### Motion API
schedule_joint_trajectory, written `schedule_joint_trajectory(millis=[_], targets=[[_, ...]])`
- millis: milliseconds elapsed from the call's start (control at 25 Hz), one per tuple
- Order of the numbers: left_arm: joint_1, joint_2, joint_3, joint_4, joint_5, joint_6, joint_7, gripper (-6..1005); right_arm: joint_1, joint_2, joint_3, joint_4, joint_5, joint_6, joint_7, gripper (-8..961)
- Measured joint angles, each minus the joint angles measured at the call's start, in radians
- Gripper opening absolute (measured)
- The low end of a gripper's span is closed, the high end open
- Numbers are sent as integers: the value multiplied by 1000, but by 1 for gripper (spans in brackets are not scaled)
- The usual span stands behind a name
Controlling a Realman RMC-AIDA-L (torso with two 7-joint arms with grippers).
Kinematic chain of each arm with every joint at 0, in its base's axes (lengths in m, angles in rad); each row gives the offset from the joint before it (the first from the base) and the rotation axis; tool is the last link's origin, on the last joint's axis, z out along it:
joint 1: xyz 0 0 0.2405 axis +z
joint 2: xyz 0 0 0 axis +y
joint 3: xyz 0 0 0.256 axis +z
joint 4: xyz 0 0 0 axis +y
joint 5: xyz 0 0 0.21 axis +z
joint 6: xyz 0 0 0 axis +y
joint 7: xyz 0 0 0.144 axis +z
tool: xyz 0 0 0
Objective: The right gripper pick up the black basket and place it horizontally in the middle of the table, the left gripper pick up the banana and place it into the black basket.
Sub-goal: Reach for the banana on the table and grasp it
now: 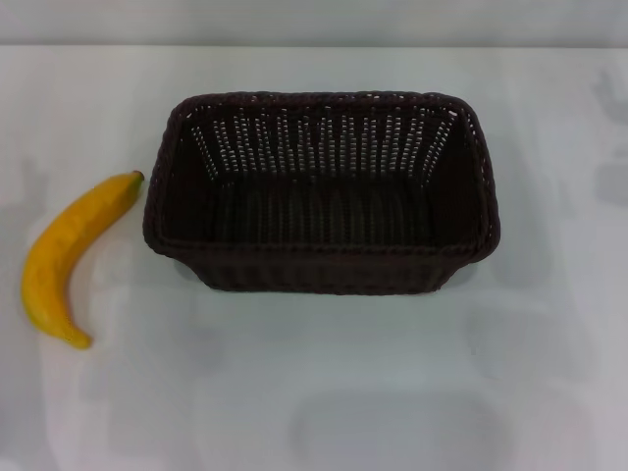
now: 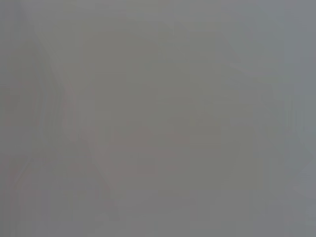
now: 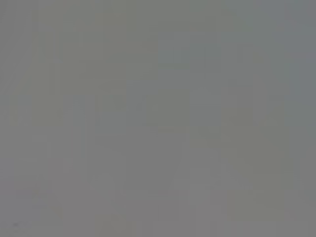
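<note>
The black basket [image 1: 324,191] stands upright in the middle of the white table [image 1: 324,383], its long side running left to right, and it holds nothing. The yellow banana [image 1: 71,257] lies on the table to the left of the basket, apart from it, with its dark stem tip pointing at the basket's left rim. Neither gripper shows in the head view. Both wrist views show only a plain grey surface.
The table's far edge [image 1: 314,45] runs across the top of the head view, with a grey wall behind it. Bare tabletop lies in front of the basket and to its right.
</note>
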Motion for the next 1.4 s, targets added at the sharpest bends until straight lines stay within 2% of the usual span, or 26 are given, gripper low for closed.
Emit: schedule_joint_trajectory(millis=[80,280,400,640,760,880,1080,1200,1240,1280,1400], targets=[[0,5,-2,13,4,0,2,889,15,1,-41,85,-71,147,51,832],[13,4,-49,53,65,0,26,890,25,0,-60,219,-242,331,328,832],[25,-3,-91,79,100,0,39,890,24,-4,-60,246,-301,350,459,832],[29,-9,-123,119,150,-3,52,889,24,-3,-97,272,-339,352,470,832],[46,-10,-136,173,202,-52,76,890,27,-3,-95,282,-341,352,470,832],[91,-9,-155,300,251,-227,173,890,30,-3,-90,288,-337,351,471,832],[170,-21,-198,532,295,-570,305,889,45,-3,-86,313,-336,349,472,832],[221,-28,-222,695,290,-819,368,889,50,-4,-84,321,-335,349,473,832],[250,-30,-234,788,285,-975,398,889,51,-5,-78,322,-335,349,473,832],[250,-30,-234,788,285,-975,398,889,52,-5,-74,322,-335,349,473,832],[280,-32,-268,908,284,-1218,414,889,53,-5,-54,320,-332,343,473,832]])
